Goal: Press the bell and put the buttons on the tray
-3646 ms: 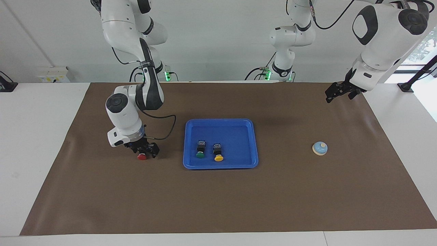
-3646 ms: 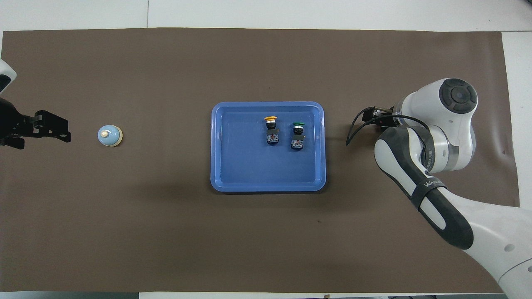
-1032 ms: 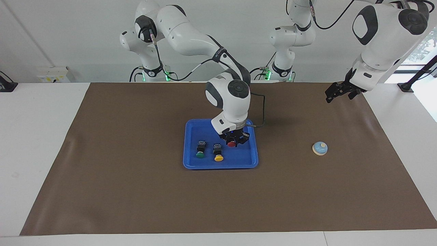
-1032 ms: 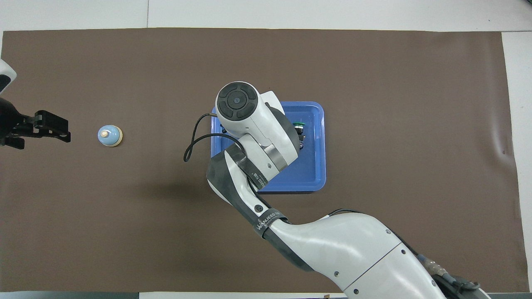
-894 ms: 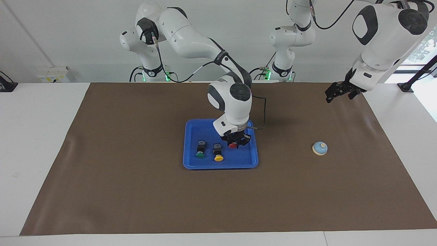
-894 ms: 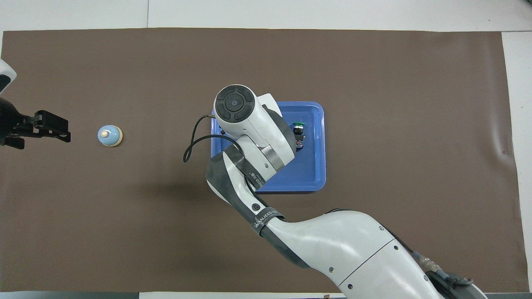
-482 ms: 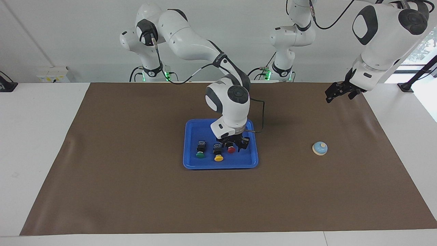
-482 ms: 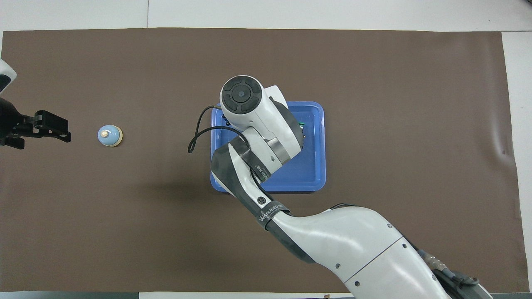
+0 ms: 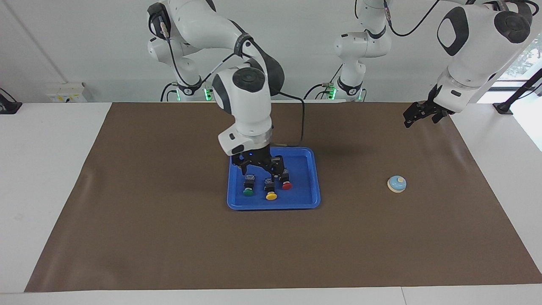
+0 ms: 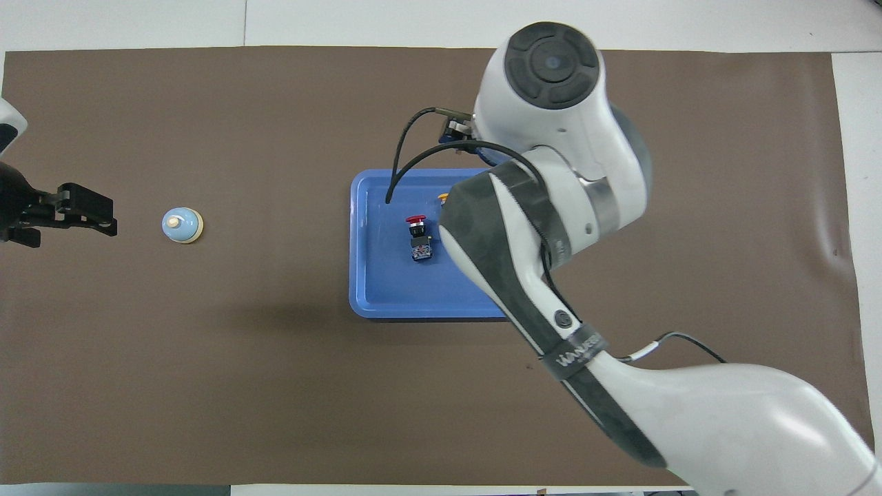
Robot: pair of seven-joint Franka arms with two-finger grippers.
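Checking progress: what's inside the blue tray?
In the shallow blue plastic tray lie three black-bodied push buttons: green-capped, yellow-capped, red-capped. The open right end effector covers some tray floor.

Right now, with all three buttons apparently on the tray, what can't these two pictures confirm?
- Overhead view: green button hidden and yellow button nearly hidden under the right arm's wrist; right gripper hidden too.
- Neither view shows whether the bell has been pressed.
- Overhead view: left gripper partly cut off by the picture edge.

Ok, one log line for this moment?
right hand: open over tray | red button: in tray, released | left hand: open, waiting | bell: untouched
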